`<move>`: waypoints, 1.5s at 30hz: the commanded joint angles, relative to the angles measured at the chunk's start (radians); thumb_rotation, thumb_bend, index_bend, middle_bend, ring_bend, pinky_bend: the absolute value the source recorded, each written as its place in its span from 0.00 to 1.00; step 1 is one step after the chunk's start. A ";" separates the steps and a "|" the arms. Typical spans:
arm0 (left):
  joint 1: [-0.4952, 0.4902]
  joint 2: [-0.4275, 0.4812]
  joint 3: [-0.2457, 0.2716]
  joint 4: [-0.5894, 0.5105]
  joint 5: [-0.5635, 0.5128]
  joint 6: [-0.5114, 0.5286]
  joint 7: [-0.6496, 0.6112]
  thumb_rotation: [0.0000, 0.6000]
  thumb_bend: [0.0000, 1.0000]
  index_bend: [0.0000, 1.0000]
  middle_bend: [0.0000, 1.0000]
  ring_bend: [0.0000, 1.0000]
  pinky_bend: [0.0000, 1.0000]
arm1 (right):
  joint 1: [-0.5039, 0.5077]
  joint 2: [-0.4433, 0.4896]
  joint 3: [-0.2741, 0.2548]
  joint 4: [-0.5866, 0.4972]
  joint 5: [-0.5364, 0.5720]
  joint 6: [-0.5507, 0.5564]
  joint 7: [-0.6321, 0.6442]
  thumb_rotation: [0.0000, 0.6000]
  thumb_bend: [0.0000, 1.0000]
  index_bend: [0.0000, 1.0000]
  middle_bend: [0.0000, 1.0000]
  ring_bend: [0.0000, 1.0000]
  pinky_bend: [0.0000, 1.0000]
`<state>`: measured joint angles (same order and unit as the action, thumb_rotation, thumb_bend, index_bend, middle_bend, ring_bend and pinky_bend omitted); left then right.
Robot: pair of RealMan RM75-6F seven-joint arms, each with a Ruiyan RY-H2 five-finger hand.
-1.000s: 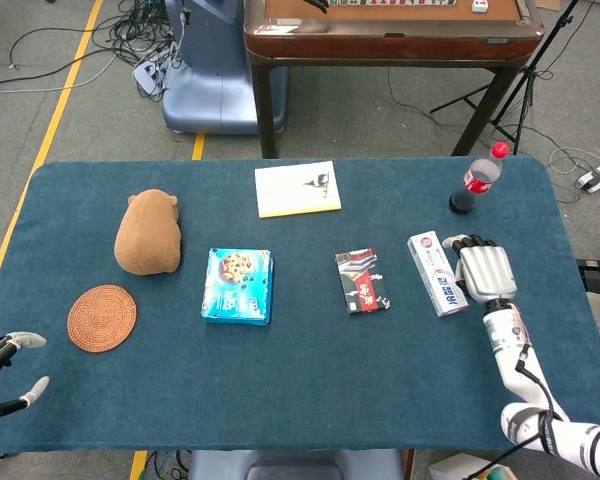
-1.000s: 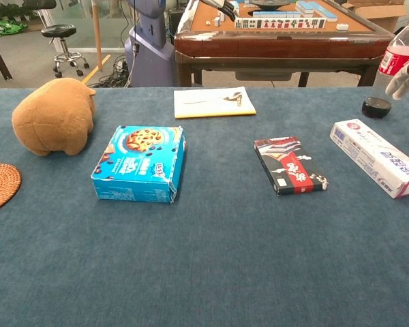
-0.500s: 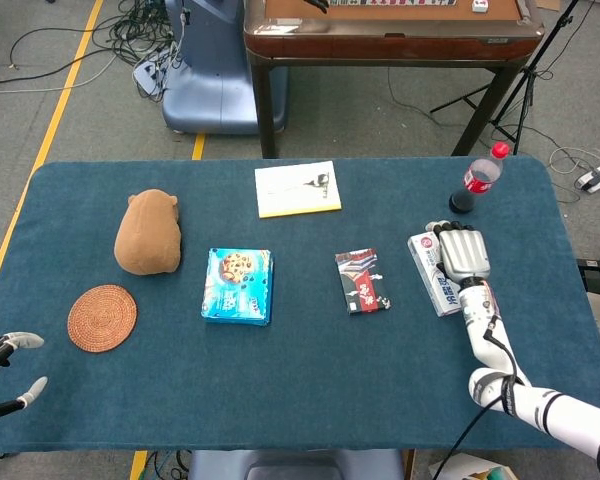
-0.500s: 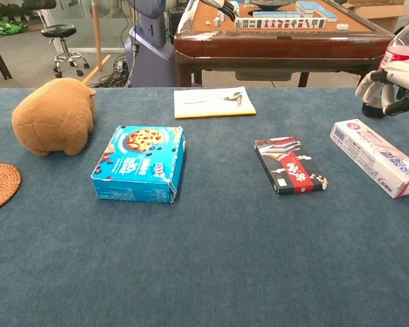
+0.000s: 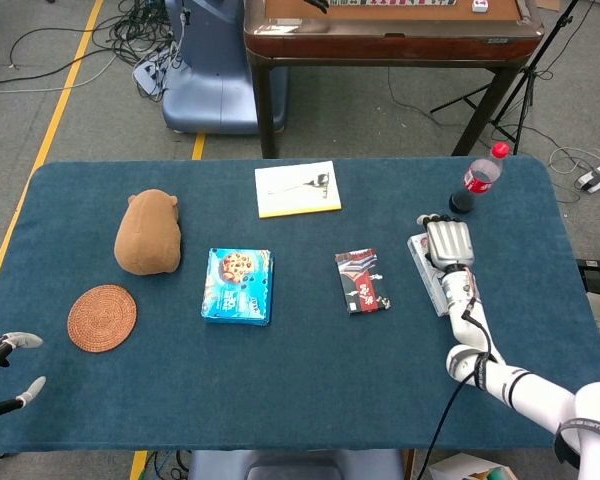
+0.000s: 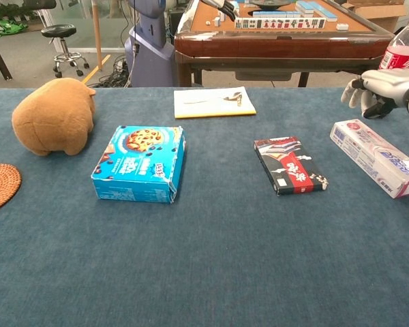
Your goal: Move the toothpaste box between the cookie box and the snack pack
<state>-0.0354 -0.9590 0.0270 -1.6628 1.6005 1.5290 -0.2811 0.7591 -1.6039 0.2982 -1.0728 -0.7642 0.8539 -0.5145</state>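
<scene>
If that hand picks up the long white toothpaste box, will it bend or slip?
The long white cardboard toothpaste box looks straight-edged, so it will probably stay stiff. It lies flat on the blue cloth table, so it is unlikely to roll. Its printed faces look smooth and may slip a little in the right hand.

Deep teal-blue cloth over the table. On it: bright blue cookie box printed with brown cookies, black snack pack marked red and white, white toothpaste box with blue lettering and a pink-red end. Left of the cookie box, tan-brown plush toy and orange-brown woven coaster; behind it, pale yellow-white booklet.
</scene>
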 commanded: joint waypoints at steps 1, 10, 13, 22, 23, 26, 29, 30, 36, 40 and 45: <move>-0.003 -0.001 0.001 0.003 -0.001 -0.005 -0.002 1.00 0.27 0.35 0.34 0.33 0.45 | 0.014 -0.022 -0.002 0.033 0.007 -0.014 0.005 1.00 1.00 0.26 0.26 0.22 0.30; -0.009 -0.006 0.001 0.011 -0.013 -0.024 -0.007 1.00 0.27 0.35 0.34 0.33 0.46 | 0.047 -0.092 -0.008 0.168 0.019 -0.065 0.013 1.00 1.00 0.24 0.23 0.19 0.25; -0.010 -0.007 0.001 0.013 -0.016 -0.028 -0.008 1.00 0.27 0.35 0.34 0.33 0.46 | 0.058 -0.111 -0.013 0.208 0.020 -0.090 0.013 1.00 1.00 0.24 0.23 0.19 0.25; -0.008 -0.006 0.000 0.018 -0.021 -0.026 -0.014 1.00 0.27 0.35 0.34 0.33 0.46 | 0.056 -0.122 -0.021 0.224 -0.004 -0.117 0.045 1.00 1.00 0.24 0.23 0.19 0.25; -0.007 -0.006 0.000 0.017 -0.021 -0.023 -0.015 1.00 0.27 0.35 0.34 0.33 0.46 | 0.054 -0.119 -0.023 0.219 -0.005 -0.118 0.045 1.00 1.00 0.24 0.23 0.19 0.25; -0.005 -0.005 0.000 0.016 -0.019 -0.019 -0.015 1.00 0.27 0.35 0.34 0.33 0.46 | 0.049 -0.109 -0.029 0.203 -0.004 -0.119 0.039 1.00 1.00 0.24 0.23 0.19 0.25; -0.005 -0.005 0.001 0.017 -0.017 -0.019 -0.015 1.00 0.27 0.35 0.34 0.33 0.46 | 0.041 -0.093 -0.034 0.178 -0.001 -0.112 0.031 1.00 1.00 0.24 0.24 0.19 0.25; -0.005 -0.005 0.001 0.017 -0.018 -0.020 -0.013 1.00 0.27 0.35 0.34 0.33 0.46 | 0.036 -0.084 -0.037 0.165 0.001 -0.109 0.027 1.00 1.00 0.24 0.25 0.19 0.25; -0.005 -0.007 0.001 0.015 -0.016 -0.021 -0.004 1.00 0.27 0.35 0.34 0.33 0.46 | 0.013 -0.032 -0.048 0.098 0.021 -0.092 0.008 1.00 1.00 0.24 0.28 0.19 0.25; -0.006 -0.008 0.002 0.012 -0.015 -0.023 0.003 1.00 0.27 0.35 0.34 0.33 0.46 | -0.003 0.000 -0.061 0.060 0.031 -0.088 0.002 1.00 1.00 0.24 0.30 0.20 0.25; -0.008 -0.010 0.003 0.009 -0.012 -0.025 0.011 1.00 0.27 0.35 0.34 0.33 0.46 | -0.023 0.041 -0.079 0.008 0.042 -0.081 -0.002 1.00 1.00 0.24 0.33 0.23 0.25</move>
<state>-0.0429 -0.9687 0.0303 -1.6541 1.5882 1.5043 -0.2700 0.7424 -1.5711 0.2248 -1.0546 -0.7264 0.7701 -0.5151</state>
